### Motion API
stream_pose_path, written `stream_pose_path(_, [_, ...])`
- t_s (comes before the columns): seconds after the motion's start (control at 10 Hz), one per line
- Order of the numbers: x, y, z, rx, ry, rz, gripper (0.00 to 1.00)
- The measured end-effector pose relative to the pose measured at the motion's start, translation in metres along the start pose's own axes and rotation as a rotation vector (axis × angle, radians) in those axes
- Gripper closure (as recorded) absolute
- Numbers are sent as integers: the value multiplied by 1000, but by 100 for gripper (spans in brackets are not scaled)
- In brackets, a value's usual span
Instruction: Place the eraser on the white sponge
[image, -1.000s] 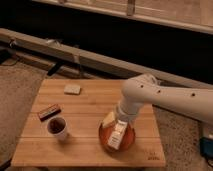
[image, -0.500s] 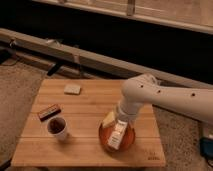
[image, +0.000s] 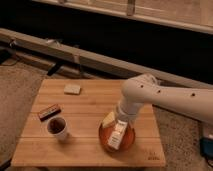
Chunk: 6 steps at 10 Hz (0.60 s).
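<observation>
Eraser (image: 49, 112) on table (image: 92, 106) beside cup (image: 57, 128), gripper (image: 122, 119) over bowl (image: 103, 138), largely hidden, jaws wide.

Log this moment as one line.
gripper: above orange bowl, right side | eraser: lying left, beside cup, untouched | white sponge: back left, nothing on it

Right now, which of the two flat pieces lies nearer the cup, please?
The dark eraser, beside the cup; the white sponge lies farther back. The gripper hangs over the orange bowl.

High near view down onto table (image: 95, 107)
</observation>
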Motion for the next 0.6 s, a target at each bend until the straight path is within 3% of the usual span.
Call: stream_pose_path(0.6, [0,0,0,-7,-3,-4,20])
